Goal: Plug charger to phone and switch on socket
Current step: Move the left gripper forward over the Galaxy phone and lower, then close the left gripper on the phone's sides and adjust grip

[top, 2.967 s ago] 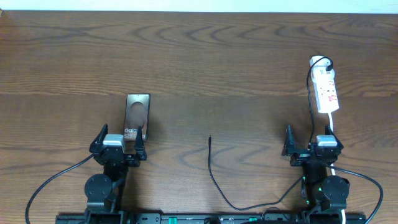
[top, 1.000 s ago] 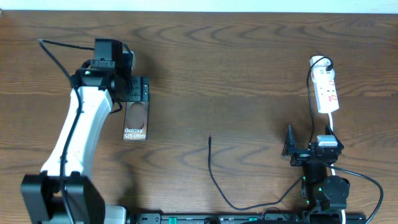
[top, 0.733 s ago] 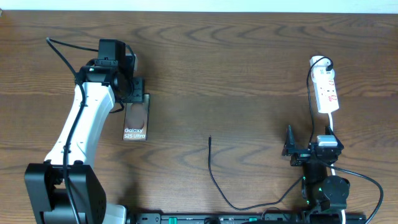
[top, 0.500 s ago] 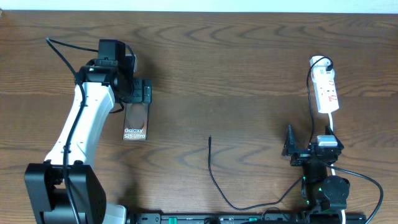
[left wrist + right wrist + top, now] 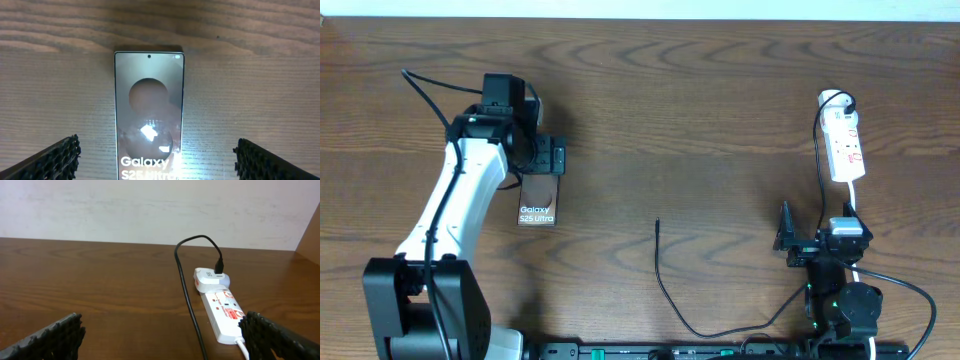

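The phone (image 5: 538, 200) lies flat on the table with "Galaxy" lettering at its near end. It fills the middle of the left wrist view (image 5: 149, 110). My left gripper (image 5: 544, 159) hovers over the phone's far end, open and empty (image 5: 160, 162), its fingers wide on either side. The charger cable (image 5: 665, 290) lies on the table with its slim tip (image 5: 657, 223) free, right of the phone. The white socket (image 5: 844, 146) lies at the far right, with a white plug in its far end (image 5: 220, 310). My right gripper (image 5: 817, 240) is parked near the front edge, open and empty (image 5: 165, 340).
The socket's white cord (image 5: 854, 200) runs back toward the right arm's base. The black cable (image 5: 187, 295) from the plug runs along the socket's left side. The left arm's cable (image 5: 420, 85) loops out at the far left.
My left arm has left its parked place and reached out over the phone, and in the last second it edged slightly right and nearer. The right arm, cable and phone have not moved.
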### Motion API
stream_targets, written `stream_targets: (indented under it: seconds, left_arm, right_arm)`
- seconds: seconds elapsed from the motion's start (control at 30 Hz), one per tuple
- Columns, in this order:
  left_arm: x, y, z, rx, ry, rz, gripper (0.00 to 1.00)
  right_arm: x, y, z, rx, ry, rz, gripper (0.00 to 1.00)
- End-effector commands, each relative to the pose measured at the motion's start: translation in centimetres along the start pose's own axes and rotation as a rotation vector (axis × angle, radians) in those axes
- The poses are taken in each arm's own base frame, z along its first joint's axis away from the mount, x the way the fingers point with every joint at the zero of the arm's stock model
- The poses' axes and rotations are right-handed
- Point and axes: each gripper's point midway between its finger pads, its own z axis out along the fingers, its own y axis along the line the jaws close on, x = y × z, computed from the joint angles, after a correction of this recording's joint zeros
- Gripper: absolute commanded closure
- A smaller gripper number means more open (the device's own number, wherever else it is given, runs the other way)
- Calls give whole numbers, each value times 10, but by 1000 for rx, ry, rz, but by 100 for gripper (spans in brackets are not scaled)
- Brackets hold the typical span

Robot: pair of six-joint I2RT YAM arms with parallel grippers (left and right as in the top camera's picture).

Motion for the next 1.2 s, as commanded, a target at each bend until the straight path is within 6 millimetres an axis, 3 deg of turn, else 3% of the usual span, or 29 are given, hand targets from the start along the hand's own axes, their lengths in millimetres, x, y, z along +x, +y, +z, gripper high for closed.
stream_targets:
  seconds: [0.0,0.4,0.63,1.0,1.17]
  left_arm:
    - [9,1,12,-3,19,3,3]
    - [24,3,41,-3,2,4,2]
    - [28,17,43,-83,8,3,3]
    - [36,17,47,-86,44,2,3]
    - [52,18,70,-85,132,3,2]
  right_arm:
    - [0,-1,0,6,-1,14,1]
    - [0,-1,0,6,-1,14,1]
    - [0,-1,0,6,0,14,1]
    - [0,-1,0,6,0,14,1]
    - [0,-1,0,6,-1,14,1]
